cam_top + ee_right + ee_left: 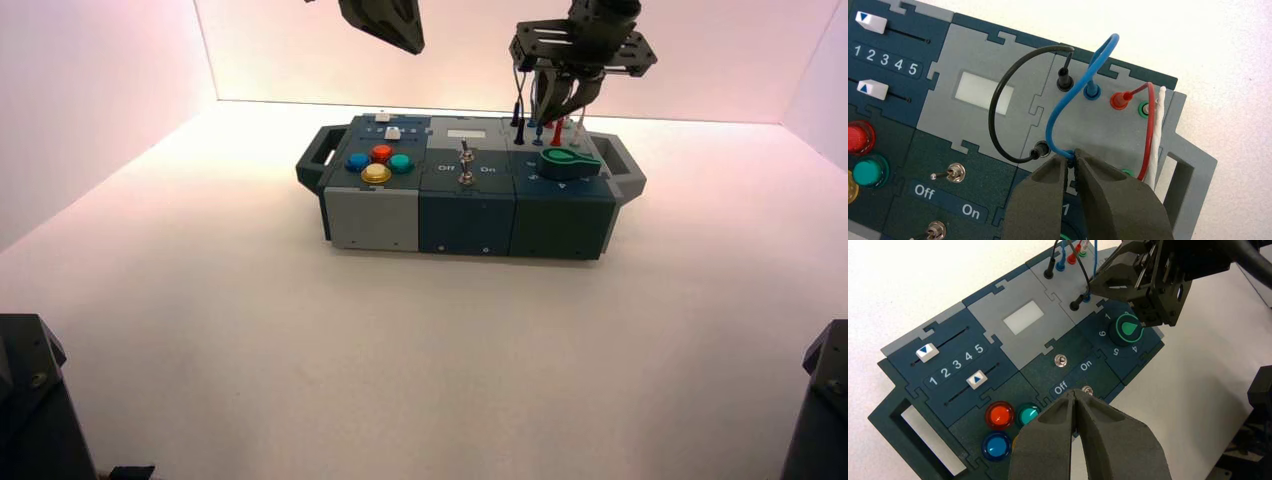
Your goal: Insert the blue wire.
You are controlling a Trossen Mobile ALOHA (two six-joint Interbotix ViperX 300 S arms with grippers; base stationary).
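Two black arms reach in at the top of the frame, over a box (468, 215) that sits on a pale bench (430, 360), in the upper middle. The right tool (545, 121) is at the upper right, over the socket panel at the back right of the box. Its tips are narrow, pinched on one end of the blue wire (1054, 120). That wire makes a loop; its far plug (1092, 90) stands in a blue-ringed socket in the back row, between a black plug (1064, 80) and a red plug (1120, 100). The held end is low at the front row, just beside the black wire's other plug (1040, 149); how deep it sits I cannot tell.

The black wire (992, 112) curves on one side of the blue one, and the red wire (1150, 135) and a white wire (1156, 140) lie on the other. Just in front of the panel is a green knob (569, 162).

The left tool (414, 47), closed with nothing between its tips, hangs at the top centre. Four buttons, red, blue, green and yellow (376, 173), fill the box's left part, below two white sliders (392, 133). Two metal switches (466, 172) stand mid-box.
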